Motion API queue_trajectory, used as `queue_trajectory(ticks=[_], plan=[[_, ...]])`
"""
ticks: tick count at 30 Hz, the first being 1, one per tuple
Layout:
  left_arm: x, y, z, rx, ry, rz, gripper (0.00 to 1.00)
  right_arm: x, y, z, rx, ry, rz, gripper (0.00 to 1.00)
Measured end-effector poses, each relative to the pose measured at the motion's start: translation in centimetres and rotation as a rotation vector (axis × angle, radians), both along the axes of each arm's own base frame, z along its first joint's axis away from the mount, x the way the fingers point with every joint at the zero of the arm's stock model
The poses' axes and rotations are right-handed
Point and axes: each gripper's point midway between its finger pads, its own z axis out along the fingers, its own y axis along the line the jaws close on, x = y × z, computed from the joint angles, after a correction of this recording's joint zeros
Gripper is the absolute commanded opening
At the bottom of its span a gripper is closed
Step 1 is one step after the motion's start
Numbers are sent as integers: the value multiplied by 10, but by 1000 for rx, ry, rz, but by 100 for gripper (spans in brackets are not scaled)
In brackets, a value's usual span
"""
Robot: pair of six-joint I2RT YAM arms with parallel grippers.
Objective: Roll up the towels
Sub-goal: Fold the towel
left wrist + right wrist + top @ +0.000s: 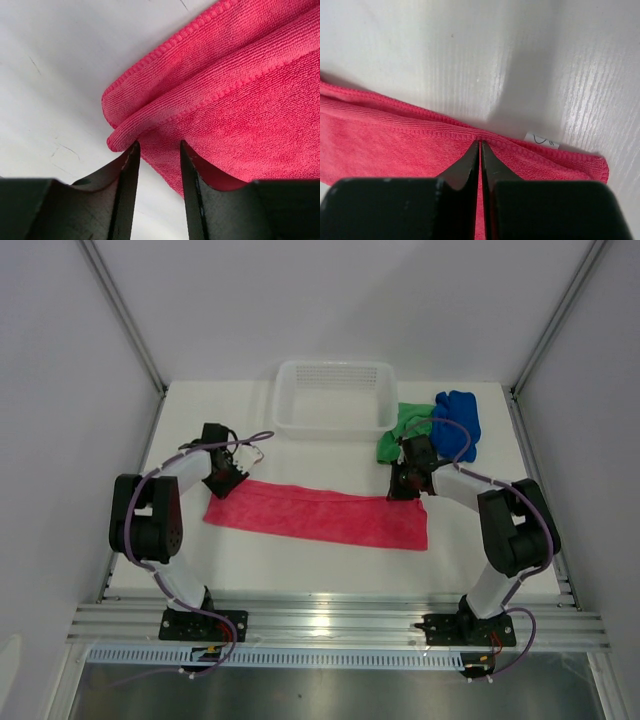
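Observation:
The pink towel lies folded into a long strip across the middle of the table. My left gripper is open at the strip's left end. In the left wrist view its jaws stand apart over the folded corner of the pink towel. My right gripper is at the strip's far right edge. In the right wrist view it is shut on the hemmed edge of the pink towel, beside a white tag. The green towel and blue towel lie bunched at the back right.
A white mesh basket stands at the back centre, just left of the green towel. The white table ends at an aluminium rail in front. Grey walls close in both sides.

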Motion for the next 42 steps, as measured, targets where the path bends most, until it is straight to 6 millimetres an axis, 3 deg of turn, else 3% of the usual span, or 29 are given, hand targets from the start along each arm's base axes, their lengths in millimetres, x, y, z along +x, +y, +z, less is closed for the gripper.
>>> queue_trajectory(ticks=[5, 15, 20, 26, 29, 31, 37, 42], plan=[[8, 3, 7, 15, -27, 22, 45, 5, -7, -10, -1, 30, -29, 4], [36, 9, 24, 39, -104, 70, 48, 16, -8, -4, 14, 8, -41, 6], [42, 11, 21, 49, -99, 85, 48, 15, -9, -1, 12, 8, -41, 9], [33, 16, 23, 40, -78, 136, 50, 15, -19, 32, -8, -63, -70, 18], [21, 18, 34, 22, -91, 160, 51, 17, -34, 57, -16, -132, -115, 16], [11, 16, 39, 7, -93, 170, 51, 14, -41, 60, -17, -140, -131, 13], [-12, 12, 24, -16, -12, 186, 51, -9, -53, 21, -39, -27, -147, 11], [-24, 11, 2, -15, 75, 196, 51, -12, -67, -5, -79, 45, -179, 10]])
